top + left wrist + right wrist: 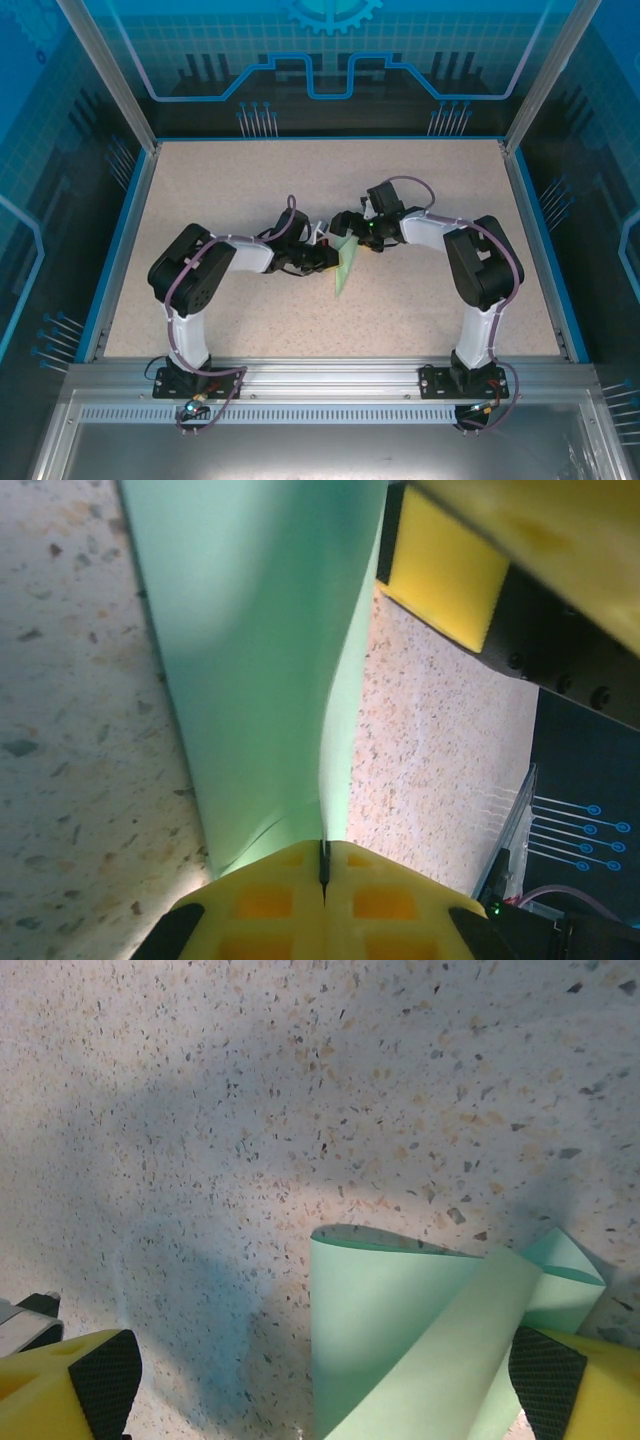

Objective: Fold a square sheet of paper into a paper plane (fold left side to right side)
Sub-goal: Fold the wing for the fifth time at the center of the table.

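Note:
The pale green sheet of paper (344, 268) is a folded, pointed shape standing up off the table between the two arms, its tip toward the near edge. My left gripper (323, 858) is shut on the paper's (260, 680) creased edge, and the sheet fans out ahead of the yellow fingers. In the top view the left gripper (322, 252) comes in from the left. My right gripper (348, 228) hangs just behind the paper. It is open, its fingertips (100, 1380) set wide, with curled layers of the paper (400, 1330) rising between them, nearer the right fingertip.
The speckled beige table (220, 200) lies inside a blue-walled enclosure with metal posts. Both arm bases sit on the aluminium rail (330, 375) at the near edge. A yellow pad of the right gripper (440, 565) hangs close above the paper in the left wrist view.

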Available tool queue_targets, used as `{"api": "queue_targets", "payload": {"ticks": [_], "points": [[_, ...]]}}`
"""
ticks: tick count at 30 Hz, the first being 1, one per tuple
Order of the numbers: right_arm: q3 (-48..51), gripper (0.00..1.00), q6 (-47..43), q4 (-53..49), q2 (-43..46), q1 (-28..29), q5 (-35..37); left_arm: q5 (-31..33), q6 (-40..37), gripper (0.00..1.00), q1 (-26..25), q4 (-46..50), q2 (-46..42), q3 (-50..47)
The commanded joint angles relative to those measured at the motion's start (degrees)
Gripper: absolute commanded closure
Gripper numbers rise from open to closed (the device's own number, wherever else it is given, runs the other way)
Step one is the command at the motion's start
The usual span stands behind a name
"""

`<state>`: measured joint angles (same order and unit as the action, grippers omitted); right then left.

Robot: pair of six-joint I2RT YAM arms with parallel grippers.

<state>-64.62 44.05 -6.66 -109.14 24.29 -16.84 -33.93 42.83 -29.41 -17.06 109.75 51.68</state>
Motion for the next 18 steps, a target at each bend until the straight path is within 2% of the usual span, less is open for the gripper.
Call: {"api": "queue_targets", "payload": {"ticks": [1, 18], "points": [[0.0, 0.01, -1.3, -4.5, -2.5, 1.1, 1.1, 0.0, -3.0, 0.98, 1.1, 2.2, 1.0, 1.6], [-0.6, 0.01, -1.9, -5.2, -2.9, 1.8, 1.0, -0.9, -6.8, 0.98, 1.8, 5.8, 3.8, 4.4]]}}
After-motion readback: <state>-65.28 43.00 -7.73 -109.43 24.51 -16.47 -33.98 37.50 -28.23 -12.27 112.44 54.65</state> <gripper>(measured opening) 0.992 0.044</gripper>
